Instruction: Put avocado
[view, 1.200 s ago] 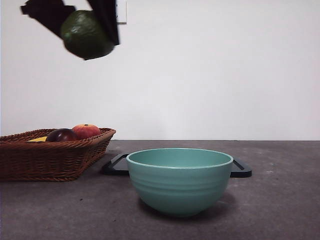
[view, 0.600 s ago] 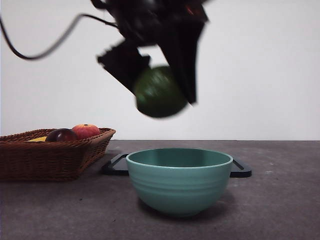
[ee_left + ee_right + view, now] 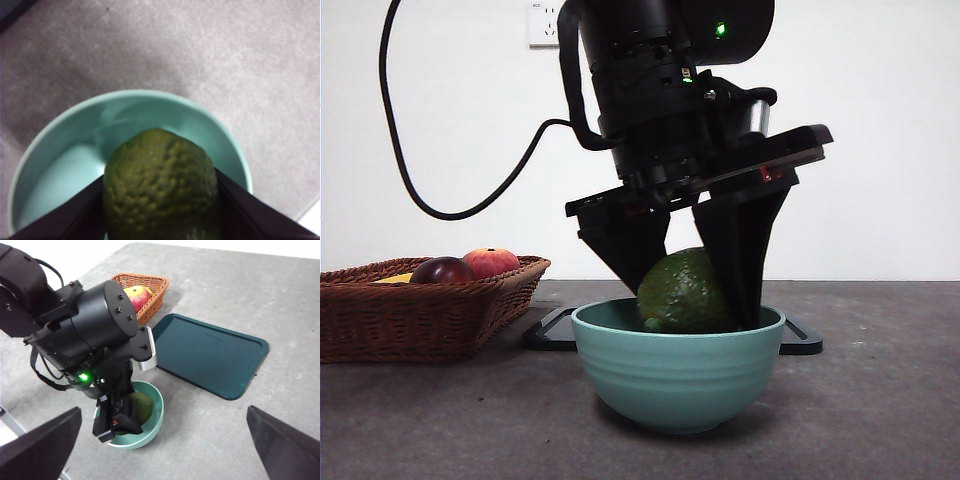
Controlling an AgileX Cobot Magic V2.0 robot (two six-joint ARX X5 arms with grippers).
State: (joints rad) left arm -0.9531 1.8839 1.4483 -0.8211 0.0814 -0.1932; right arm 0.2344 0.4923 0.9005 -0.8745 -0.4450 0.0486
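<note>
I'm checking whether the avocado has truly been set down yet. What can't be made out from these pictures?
- Front view: the bowl wall hides the underside of the avocado, so contact with the bottom is unclear.
- Left wrist view: the avocado fills the space between the left gripper jaws, hiding the bowl floor beneath.
- Right wrist view: the left arm covers most of the avocado; the right gripper shows only two wide-apart jaw tips.
- Basket: the rim hides most of its fruit.

The avocado's (image 3: 683, 291) underside drops behind the teal bowl's (image 3: 677, 375) rim in the front view, so whether it touches the bottom is unclear. The left gripper (image 3: 686, 290) covers both its flanks. The wicker basket (image 3: 420, 310) is cut off at the frame edge, and the tray (image 3: 806, 341) is mostly hidden behind the bowl.
</note>
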